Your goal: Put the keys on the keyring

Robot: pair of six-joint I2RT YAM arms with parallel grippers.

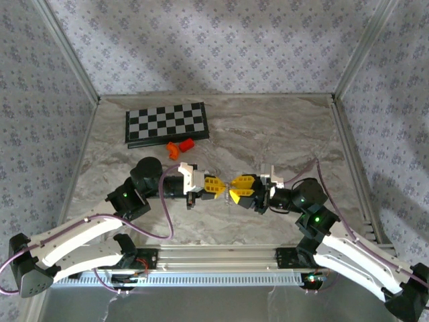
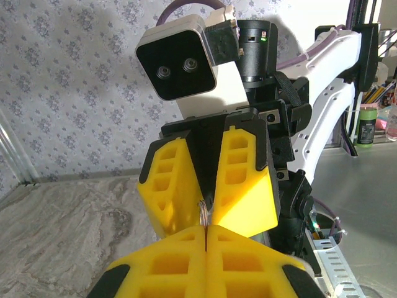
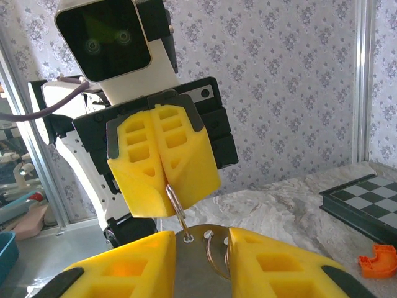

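Right gripper [image 3: 201,245], low in the frame, is still closing around the flat silver key [image 3: 193,251], while the clenched left gripper [image 3: 166,180] at centre pinches the keyring [image 3: 176,203] wire at the key's hole; feed it through slowly, keeping both aligned.

1 silver key [image 3: 192,267]; keyring wire [image 3: 174,200] at its hole.

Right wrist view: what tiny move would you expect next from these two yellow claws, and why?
Probably close the right gripper's open fingers to take hold at the keyring wire, pinched in the shut left gripper, by the hole in the key that hangs between its fingers; the wire tip sits right at that hole.
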